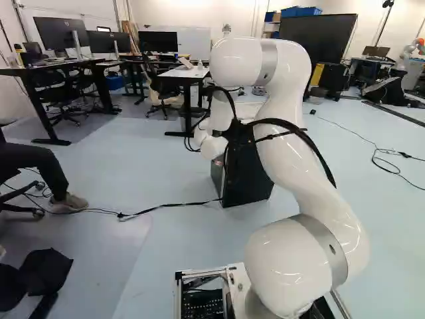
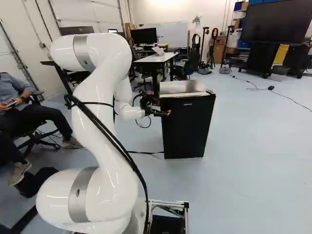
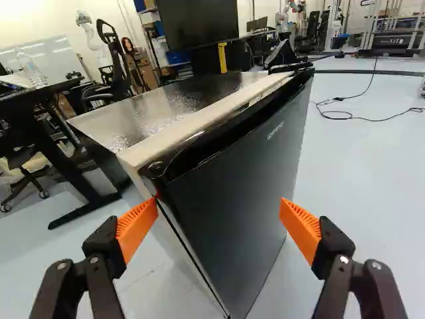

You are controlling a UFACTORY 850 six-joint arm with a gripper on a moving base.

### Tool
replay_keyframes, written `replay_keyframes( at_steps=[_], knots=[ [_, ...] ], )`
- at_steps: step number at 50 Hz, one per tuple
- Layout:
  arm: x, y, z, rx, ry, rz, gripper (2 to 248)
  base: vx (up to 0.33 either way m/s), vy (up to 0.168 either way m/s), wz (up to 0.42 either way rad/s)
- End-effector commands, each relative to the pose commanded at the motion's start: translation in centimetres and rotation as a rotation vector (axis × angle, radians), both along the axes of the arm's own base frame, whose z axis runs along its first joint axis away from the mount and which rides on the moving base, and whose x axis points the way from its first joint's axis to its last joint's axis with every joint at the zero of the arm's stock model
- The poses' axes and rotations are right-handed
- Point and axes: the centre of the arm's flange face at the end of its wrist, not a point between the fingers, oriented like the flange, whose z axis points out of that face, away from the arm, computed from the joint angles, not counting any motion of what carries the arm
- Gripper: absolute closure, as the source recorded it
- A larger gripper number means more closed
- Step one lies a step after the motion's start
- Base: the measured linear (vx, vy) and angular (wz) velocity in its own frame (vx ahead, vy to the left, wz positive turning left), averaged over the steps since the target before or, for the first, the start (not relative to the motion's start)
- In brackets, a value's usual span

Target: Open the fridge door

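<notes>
At the top front of the black fridge [image 2: 187, 127], the gripper [image 2: 165, 113] reaches in from the left in the right base view. Seen from the wrist, the gripper [image 3: 218, 222] is open, its orange pads wide apart. Between and ahead of them stands the fridge door [image 3: 232, 193], dark and closed against the pale body. One orange pad [image 3: 137, 226] is close by the door's near upper corner; whether it touches I cannot tell. The other pad is out in front of the door's face. In the left base view the arm hides much of the fridge [image 1: 249, 176].
A black cable [image 1: 166, 208] runs over the floor to the fridge. Behind the fridge stand a white-topped table [image 2: 161, 57] and office chairs. A seated person is at the left of both base views. Another robot [image 1: 413, 48] stands far off at the right.
</notes>
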Motion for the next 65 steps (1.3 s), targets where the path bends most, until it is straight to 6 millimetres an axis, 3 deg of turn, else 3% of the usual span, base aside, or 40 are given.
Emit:
replay_keyframes(
  at_steps=[43, 52, 65],
  knots=[
    [0.9, 0.4, -0.1, 0.003, -0.010, 0.000, 3, 0.000, 0.000, 0.000],
    [0.5, -0.5, -0.1, 0.006, -0.006, -0.031, 3, 0.000, 0.000, 0.000],
    [-1.6, -2.5, -0.2, 0.036, 0.030, -0.139, 3, 0.012, 0.012, 0.025]
  ],
)
